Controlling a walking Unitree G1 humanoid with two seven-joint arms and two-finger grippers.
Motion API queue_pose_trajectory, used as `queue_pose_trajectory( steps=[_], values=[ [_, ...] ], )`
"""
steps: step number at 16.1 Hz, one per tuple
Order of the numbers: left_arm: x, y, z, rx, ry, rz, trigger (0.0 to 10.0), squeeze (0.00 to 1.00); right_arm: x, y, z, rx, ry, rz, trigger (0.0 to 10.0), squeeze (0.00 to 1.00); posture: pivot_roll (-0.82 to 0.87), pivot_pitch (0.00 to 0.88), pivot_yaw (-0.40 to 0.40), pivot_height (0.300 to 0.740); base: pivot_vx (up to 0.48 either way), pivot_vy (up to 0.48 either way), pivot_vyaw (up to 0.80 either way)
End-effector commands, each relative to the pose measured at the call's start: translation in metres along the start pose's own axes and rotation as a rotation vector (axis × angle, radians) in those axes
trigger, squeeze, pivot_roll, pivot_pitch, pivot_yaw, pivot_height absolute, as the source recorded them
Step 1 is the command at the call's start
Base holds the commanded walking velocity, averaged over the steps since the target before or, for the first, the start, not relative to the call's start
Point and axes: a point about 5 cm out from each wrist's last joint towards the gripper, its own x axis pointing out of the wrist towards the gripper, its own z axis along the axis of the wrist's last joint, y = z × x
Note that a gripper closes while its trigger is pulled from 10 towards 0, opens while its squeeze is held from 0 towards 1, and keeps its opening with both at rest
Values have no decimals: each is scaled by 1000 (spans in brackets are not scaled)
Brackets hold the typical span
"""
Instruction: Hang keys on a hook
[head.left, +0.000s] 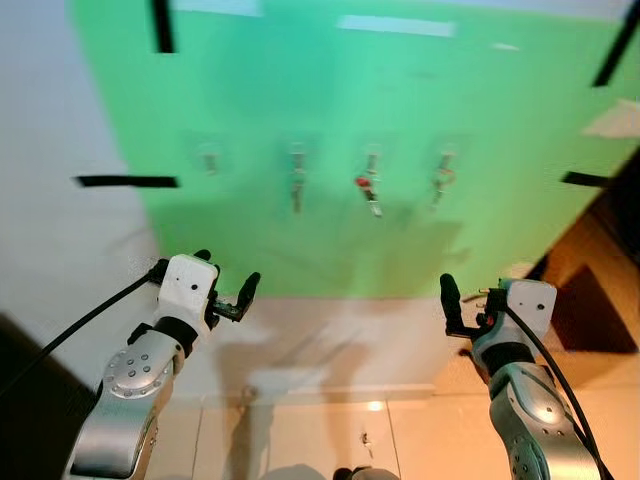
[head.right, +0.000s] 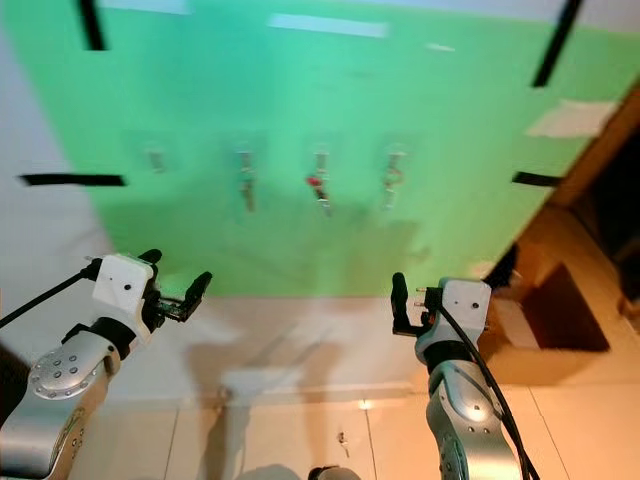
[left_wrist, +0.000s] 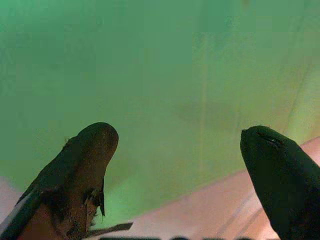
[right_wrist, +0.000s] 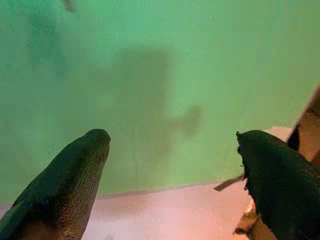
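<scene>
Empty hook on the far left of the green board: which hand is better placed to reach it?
Probably the left hand. It is open and sits almost below the empty hook, while the right hand, also open, hangs under the rightmost key-bearing hook. Neither holds keys.

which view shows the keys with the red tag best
The left eye view: the keys with the red tag hang on the third hook, sharpest here. The right eye view shows them too, slightly smaller. Both wrist views face bare green board below the hooks.

Four hooks (head.right: 320, 160) on a green sheet (head.right: 300, 230), keys (head.right: 318, 188) on three, both arms raised below.
</scene>
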Motion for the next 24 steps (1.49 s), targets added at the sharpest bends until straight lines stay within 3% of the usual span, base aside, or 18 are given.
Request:
queue_pose_trajectory(
  steps=[1,4,5,6,15,18,24],
  values=[
    [1,0,0,8,7,7,10000,325,3,-1,3,8,2,-12,10000,1000,31,0,-14,740,0,0,-800],
    [1,2,-1,0,11,32,10000,322,6,13,0,29,49,107,10000,1000,34,0,-16,740,0,0,-192],
    [0,2,-2,-11,22,46,10000,325,6,14,-1,47,73,132,10000,608,39,0,-17,740,0,0,0],
    [0,2,-2,-13,24,51,10000,322,6,13,-2,52,86,131,10000,0,40,0,-18,740,0,0,0],
    [3,5,0,18,32,74,10000,306,10,10,-5,133,147,91,10000,0,27,0,3,740,0,0,0],
    [6,6,3,23,33,70,10000,310,12,12,0,99,125,90,10000,0,22,0,6,740,0,0,0],
    [8,6,5,24,27,69,10000,310,16,13,3,117,112,99,10000,0,17,0,12,740,0,0,0]
  ],
)
